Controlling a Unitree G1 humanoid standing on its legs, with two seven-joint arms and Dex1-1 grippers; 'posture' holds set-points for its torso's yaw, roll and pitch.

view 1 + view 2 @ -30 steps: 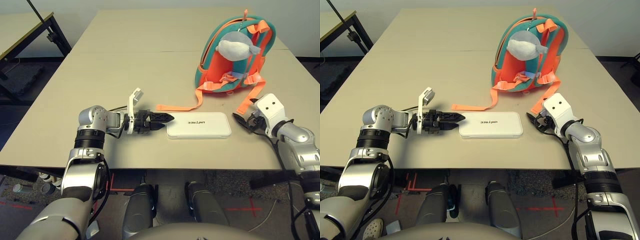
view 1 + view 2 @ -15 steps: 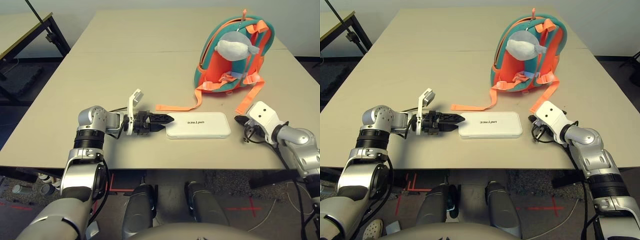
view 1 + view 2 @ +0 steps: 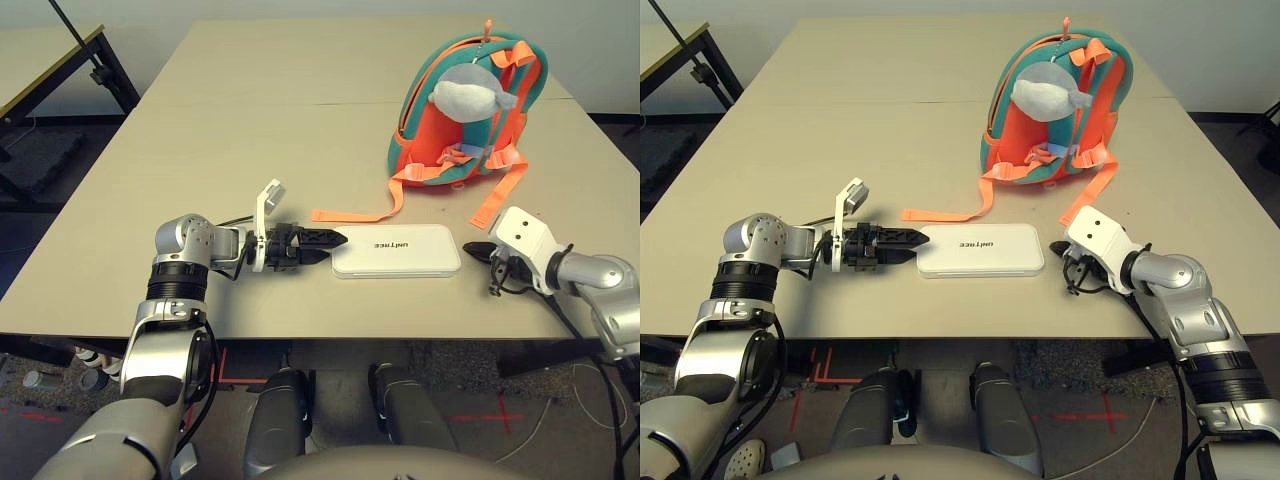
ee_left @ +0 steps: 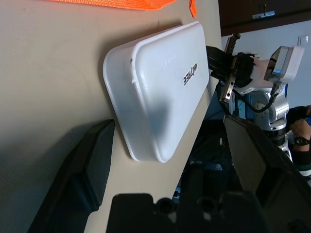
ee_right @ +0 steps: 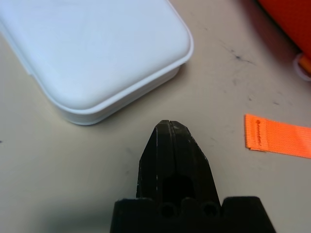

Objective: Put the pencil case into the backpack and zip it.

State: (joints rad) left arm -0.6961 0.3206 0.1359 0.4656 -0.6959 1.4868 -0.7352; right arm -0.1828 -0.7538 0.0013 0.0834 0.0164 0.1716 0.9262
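Observation:
The white pencil case [image 3: 397, 250] lies flat near the table's front edge, lettering up. My left gripper [image 3: 338, 238] is at its left end and open. In the left wrist view its two black fingers [image 4: 95, 162] stand wide apart with the case's [image 4: 155, 97] short end just ahead of them. My right gripper [image 3: 476, 247] rests a little off the case's right end, shut on nothing, and its closed tip [image 5: 168, 130] points at the case's corner [image 5: 97, 48]. The teal and orange backpack [image 3: 460, 120] stands upright behind, with a grey plush toy [image 3: 468, 95] on its front.
Orange straps trail from the backpack onto the table: one [image 3: 355, 213] runs just behind the case, another [image 3: 492, 200] ends near my right gripper. The table's front edge [image 3: 350, 330] is close to both arms. A second table [image 3: 45, 65] stands at the far left.
My right gripper has shut and its wrist has dropped lower beside the case's right end. The left arm, the case and the backpack have not moved.

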